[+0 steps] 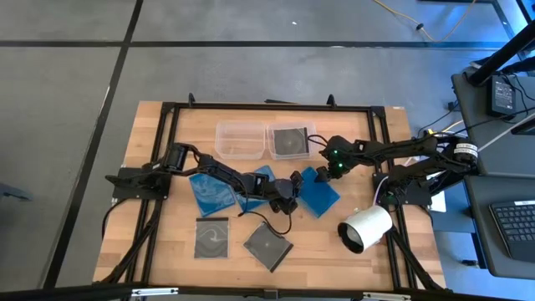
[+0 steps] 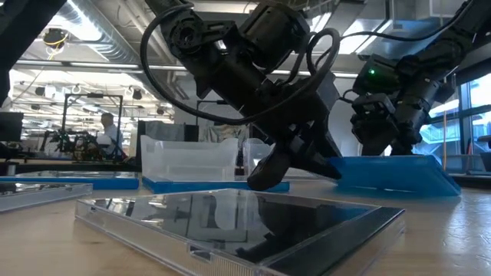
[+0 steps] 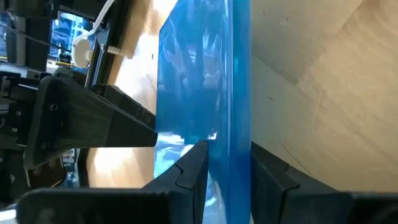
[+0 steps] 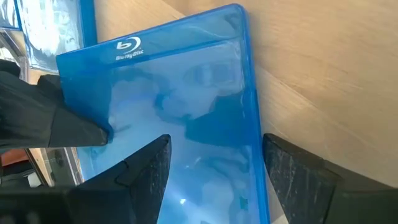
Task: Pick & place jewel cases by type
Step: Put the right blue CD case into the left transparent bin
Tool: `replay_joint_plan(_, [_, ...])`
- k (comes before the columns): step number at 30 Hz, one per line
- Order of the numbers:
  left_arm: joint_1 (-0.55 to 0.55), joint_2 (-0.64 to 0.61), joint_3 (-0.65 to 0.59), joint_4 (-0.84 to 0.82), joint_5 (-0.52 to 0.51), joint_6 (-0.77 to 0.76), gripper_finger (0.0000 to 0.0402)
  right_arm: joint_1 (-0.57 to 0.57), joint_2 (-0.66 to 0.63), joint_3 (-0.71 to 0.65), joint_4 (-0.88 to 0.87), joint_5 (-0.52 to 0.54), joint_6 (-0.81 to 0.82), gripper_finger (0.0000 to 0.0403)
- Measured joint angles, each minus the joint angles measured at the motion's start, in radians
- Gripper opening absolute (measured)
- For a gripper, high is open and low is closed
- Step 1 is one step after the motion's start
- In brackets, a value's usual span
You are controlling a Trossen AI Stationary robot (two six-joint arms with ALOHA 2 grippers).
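1. The left claw point(image 1: 287, 191) sits low over the middle of the tabletop point(image 1: 159, 242). In the left wrist view its two dark fingers point(image 3: 186, 180) stand on either side of the edge of a blue jewel case point(image 1: 318, 192), with only a narrow gap left. Whether they already press on it cannot be told.
2. That blue jewel case is tilted, with one edge raised off the wood, as the low view shows.
3. The right claw point(image 1: 338, 165) hovers just above the same case at its far side. Its fingers are spread wide and hold nothing.
4. Two more blue cases lie flat to the left: one point(image 1: 211, 189) under the left arm, another point(image 1: 257, 186) partly hidden by it.
5. Two dark cases lie near the front edge: one point(image 1: 211, 238) square to the tabletop, the other point(image 1: 267, 246) turned at an angle.
6. A further dark case point(image 1: 290, 141) rests inside the right clear tub point(image 1: 311, 132). The left clear tub point(image 1: 240, 140) stands touching it.
7. A white cylinder point(image 1: 365, 228) lies at the right side.
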Motion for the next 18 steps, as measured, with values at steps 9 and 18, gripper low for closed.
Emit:
replay_joint_plan(9, [-0.026, -0.004, 0.000, 0.005, -0.081, 0.038, 0.0073, 0.002, -0.129, -0.006, -0.022, 0.025, -0.024, 0.0256])
replay_joint_plan(18, [-0.039, -0.003, 0.000, 0.018, -0.135, 0.048, 0.0068, 0.002, -0.230, 0.002, -0.070, 0.056, -0.049, 0.0255])
